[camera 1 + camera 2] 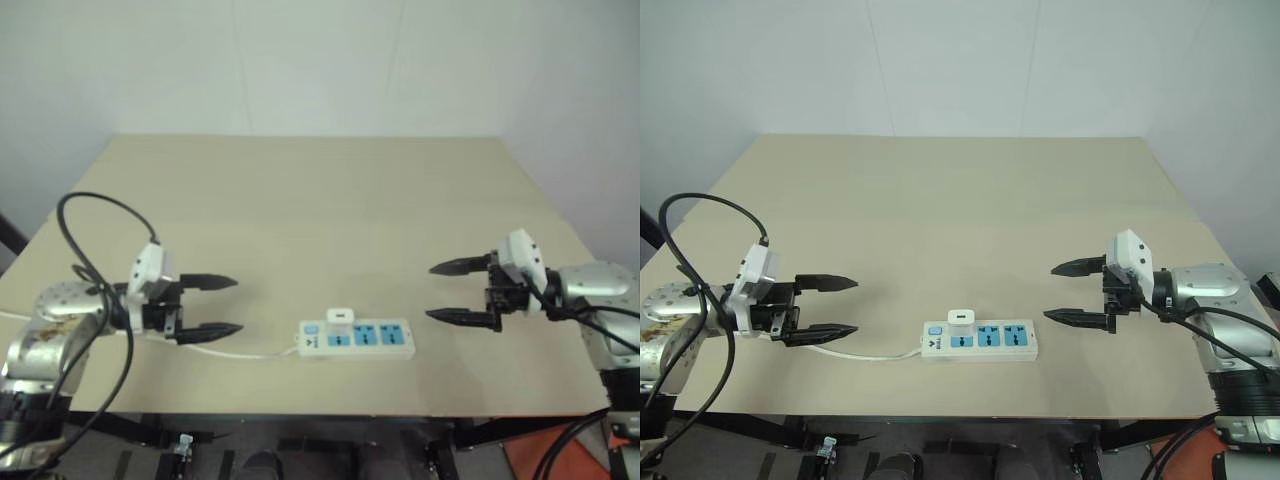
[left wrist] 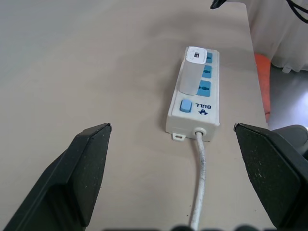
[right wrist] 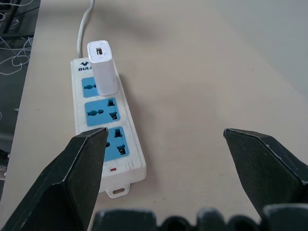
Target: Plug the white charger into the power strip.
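The power strip (image 1: 357, 339) lies flat near the table's front edge, a white bar with blue socket faces and a thin white cord (image 1: 250, 350) running off to the left. The white charger (image 1: 340, 317) stands upright in the socket nearest the cord end, also plain in the left wrist view (image 2: 191, 70) and the right wrist view (image 3: 102, 69). My left gripper (image 1: 220, 306) hangs open above the table to the left of the strip, pointing at it. My right gripper (image 1: 452, 292) hangs open to the right of the strip, pointing back at it. Nothing is between either pair of fingers.
The beige table (image 1: 320, 210) stretches back to a white wall. A black cable (image 1: 90, 230) loops over my left arm. Below the front edge there are dark frame parts and, at the right, something orange (image 1: 560, 462) on the floor.
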Controlling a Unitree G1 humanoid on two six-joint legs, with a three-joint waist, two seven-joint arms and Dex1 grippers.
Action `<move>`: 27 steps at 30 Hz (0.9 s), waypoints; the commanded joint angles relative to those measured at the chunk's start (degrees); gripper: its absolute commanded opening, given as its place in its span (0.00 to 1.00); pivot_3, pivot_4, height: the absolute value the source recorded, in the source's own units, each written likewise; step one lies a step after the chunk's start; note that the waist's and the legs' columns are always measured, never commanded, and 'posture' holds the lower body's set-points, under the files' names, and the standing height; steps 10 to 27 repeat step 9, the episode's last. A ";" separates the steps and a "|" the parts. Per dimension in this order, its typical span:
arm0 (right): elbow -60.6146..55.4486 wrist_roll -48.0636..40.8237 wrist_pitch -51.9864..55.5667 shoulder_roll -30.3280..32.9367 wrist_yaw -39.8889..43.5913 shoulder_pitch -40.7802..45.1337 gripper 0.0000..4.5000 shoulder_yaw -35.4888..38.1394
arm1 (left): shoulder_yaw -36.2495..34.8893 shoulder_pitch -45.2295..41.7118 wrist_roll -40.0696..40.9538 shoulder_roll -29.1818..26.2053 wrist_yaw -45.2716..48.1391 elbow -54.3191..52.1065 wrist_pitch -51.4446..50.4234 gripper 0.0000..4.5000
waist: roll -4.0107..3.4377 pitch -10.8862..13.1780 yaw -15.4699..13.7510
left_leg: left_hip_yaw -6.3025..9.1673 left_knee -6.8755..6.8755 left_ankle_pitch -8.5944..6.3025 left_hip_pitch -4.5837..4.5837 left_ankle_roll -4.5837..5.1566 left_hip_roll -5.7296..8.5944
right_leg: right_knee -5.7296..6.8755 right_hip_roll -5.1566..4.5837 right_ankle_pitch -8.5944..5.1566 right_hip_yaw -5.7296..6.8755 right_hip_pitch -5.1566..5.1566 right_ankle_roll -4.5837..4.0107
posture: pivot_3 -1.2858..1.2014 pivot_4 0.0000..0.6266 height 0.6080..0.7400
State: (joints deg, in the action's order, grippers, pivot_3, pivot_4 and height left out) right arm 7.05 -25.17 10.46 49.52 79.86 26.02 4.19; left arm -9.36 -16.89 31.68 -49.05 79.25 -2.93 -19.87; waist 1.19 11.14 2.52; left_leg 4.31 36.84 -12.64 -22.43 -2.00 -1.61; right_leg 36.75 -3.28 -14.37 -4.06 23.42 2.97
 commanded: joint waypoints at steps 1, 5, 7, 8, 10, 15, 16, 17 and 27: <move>-1.63 -1.06 0.07 0.71 0.25 -0.15 1.00 1.72 | -0.98 -0.16 1.33 -0.20 -0.55 -1.95 -0.14 0.99 | 0.00 0.00 -0.01 | 0.00 0.00 0.00 0.01 0.00 0.00 | 0.01 0.00 0.00 0.00 0.00 0.00 | 0.52 0.24 1.00; -1.90 -1.06 -0.05 0.70 0.17 -0.41 1.00 1.78 | -0.52 -0.25 1.18 0.08 -0.57 -1.79 0.01 0.99 | 0.00 0.00 0.00 | 0.00 0.01 0.00 0.02 0.00 0.00 | 0.03 0.00 0.01 0.00 0.00 -0.01 | 0.52 0.24 1.00; -2.04 -1.08 -0.11 0.80 0.18 -0.56 1.00 1.87 | -0.35 -0.36 1.02 0.17 -0.51 -1.54 0.17 0.99 | 0.00 0.00 0.06 | -0.02 0.01 0.00 0.01 0.00 0.00 | 0.02 0.01 0.00 -0.01 0.00 -0.01 | 0.52 0.24 1.00; -2.08 -1.06 -0.17 0.87 0.19 -0.64 1.00 1.94 | -0.29 -0.42 0.98 0.17 -0.42 -1.42 0.20 0.99 | 0.00 0.00 0.07 | -0.02 0.01 0.00 0.01 0.00 0.00 | 0.02 0.00 0.01 -0.01 0.00 -0.01 | 0.52 0.24 1.00; -2.10 -1.07 -0.19 0.93 0.21 -0.69 1.00 1.99 | -0.25 -0.45 0.98 0.16 -0.29 -1.33 0.22 0.99 | 0.00 0.00 0.07 | -0.02 0.01 0.00 0.02 0.00 0.00 | 0.02 0.00 0.01 -0.01 0.00 -0.01 | 0.52 0.24 1.00; -2.10 -1.07 -0.19 0.93 0.21 -0.69 1.00 1.99 | -0.25 -0.45 0.98 0.16 -0.29 -1.33 0.22 0.99 | 0.00 0.00 0.07 | -0.02 0.01 0.00 0.02 0.00 0.00 | 0.02 0.00 0.01 -0.01 0.00 -0.01 | 0.52 0.24 1.00; -2.10 -1.07 -0.19 0.93 0.21 -0.69 1.00 1.99 | -0.25 -0.45 0.98 0.16 -0.29 -1.33 0.22 0.99 | 0.00 0.00 0.07 | -0.02 0.01 0.00 0.02 0.00 0.00 | 0.02 0.00 0.01 -0.01 0.00 -0.01 | 0.52 0.24 1.00; -2.10 -1.07 -0.19 0.93 0.21 -0.69 1.00 1.99 | -0.25 -0.45 0.98 0.16 -0.29 -1.33 0.22 0.99 | 0.00 0.00 0.07 | -0.02 0.01 0.00 0.02 0.00 0.00 | 0.02 0.00 0.01 -0.01 0.00 -0.01 | 0.52 0.24 1.00; -2.10 -1.07 -0.19 0.93 0.21 -0.69 1.00 1.99 | -0.25 -0.45 0.98 0.16 -0.29 -1.33 0.22 0.99 | 0.00 0.00 0.07 | -0.02 0.01 0.00 0.02 0.00 0.00 | 0.02 0.00 0.01 -0.01 0.00 -0.01 | 0.52 0.24 1.00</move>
